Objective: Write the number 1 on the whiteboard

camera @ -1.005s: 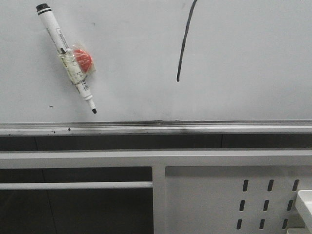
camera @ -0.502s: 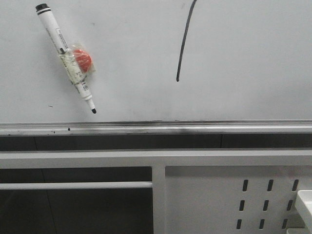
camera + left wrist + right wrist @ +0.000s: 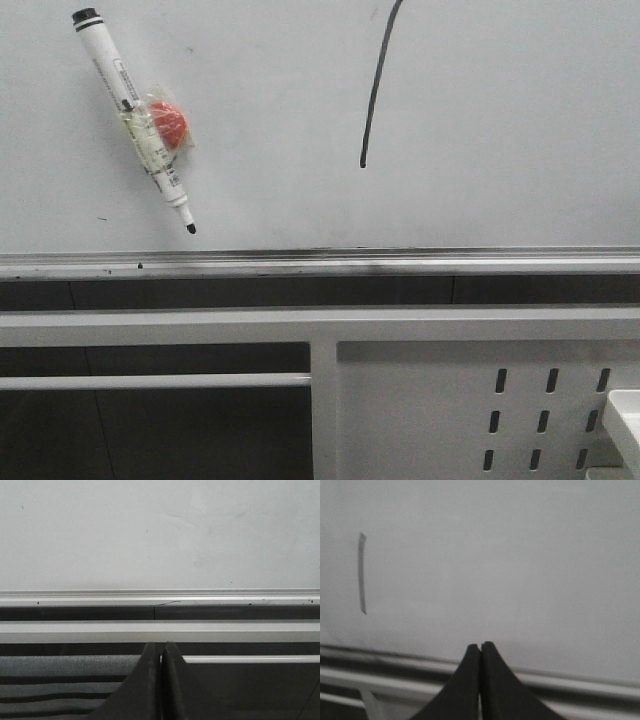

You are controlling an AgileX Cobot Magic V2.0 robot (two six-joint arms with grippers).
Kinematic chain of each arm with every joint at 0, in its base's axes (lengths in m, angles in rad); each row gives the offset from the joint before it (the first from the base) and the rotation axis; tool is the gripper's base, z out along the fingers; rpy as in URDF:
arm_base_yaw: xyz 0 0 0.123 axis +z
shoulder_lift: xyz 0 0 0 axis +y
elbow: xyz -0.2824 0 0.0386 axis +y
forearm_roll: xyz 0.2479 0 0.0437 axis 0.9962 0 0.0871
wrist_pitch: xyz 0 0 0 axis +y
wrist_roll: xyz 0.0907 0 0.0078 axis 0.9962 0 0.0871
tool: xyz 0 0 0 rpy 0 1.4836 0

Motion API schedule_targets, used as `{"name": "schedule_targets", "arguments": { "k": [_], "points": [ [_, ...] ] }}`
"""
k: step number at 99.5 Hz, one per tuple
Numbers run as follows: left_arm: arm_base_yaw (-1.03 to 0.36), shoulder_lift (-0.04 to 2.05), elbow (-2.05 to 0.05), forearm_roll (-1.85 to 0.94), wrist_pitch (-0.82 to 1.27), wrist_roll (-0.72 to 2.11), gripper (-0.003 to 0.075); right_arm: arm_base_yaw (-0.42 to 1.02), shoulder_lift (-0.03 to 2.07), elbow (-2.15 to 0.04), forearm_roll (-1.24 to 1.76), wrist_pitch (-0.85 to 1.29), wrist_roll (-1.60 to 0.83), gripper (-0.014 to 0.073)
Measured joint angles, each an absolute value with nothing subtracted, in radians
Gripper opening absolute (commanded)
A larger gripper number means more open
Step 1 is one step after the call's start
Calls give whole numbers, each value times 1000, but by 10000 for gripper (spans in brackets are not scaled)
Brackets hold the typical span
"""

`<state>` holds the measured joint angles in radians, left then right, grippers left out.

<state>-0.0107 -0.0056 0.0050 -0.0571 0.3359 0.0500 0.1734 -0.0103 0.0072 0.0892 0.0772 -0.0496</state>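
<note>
Black ink's up: the thin, slightly curved black marker stroke of the number 1 [image 3: 376, 85] sits upper-middle on the glossy white-grey whiteboard [image 3: 500, 130]. My left gripper [image 3: 161, 657] and right gripper [image 3: 480, 647] both have their fingers pressed together, holding nothing. That white plastic marker [image 3: 135, 120] clinging at the board's left looks light, stiff and slick; I'd take it mid-barrel.

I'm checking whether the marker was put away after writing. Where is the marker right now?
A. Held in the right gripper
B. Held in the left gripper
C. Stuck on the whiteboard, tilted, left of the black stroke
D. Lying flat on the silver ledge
C: in the front view the marker sits tilted on the whiteboard, left of the number 1, while the left gripper and right gripper are both shut and hold nothing.
</note>
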Motion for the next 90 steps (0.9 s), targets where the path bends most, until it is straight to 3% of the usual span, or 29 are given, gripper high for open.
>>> {"name": "schedule_targets", "arguments": {
  "k": [15, 38, 90],
  "points": [
    [-11, -6, 5, -57, 336, 50, -20, 0, -12, 7, 89, 316, -77, -69],
    [-11, -6, 5, -57, 336, 50, -20, -138, -12, 7, 80, 329, -107, -69],
    [-11, -6, 5, -57, 336, 48, -20, -171, -12, 7, 74, 332, -109, -69]
  ]
}}
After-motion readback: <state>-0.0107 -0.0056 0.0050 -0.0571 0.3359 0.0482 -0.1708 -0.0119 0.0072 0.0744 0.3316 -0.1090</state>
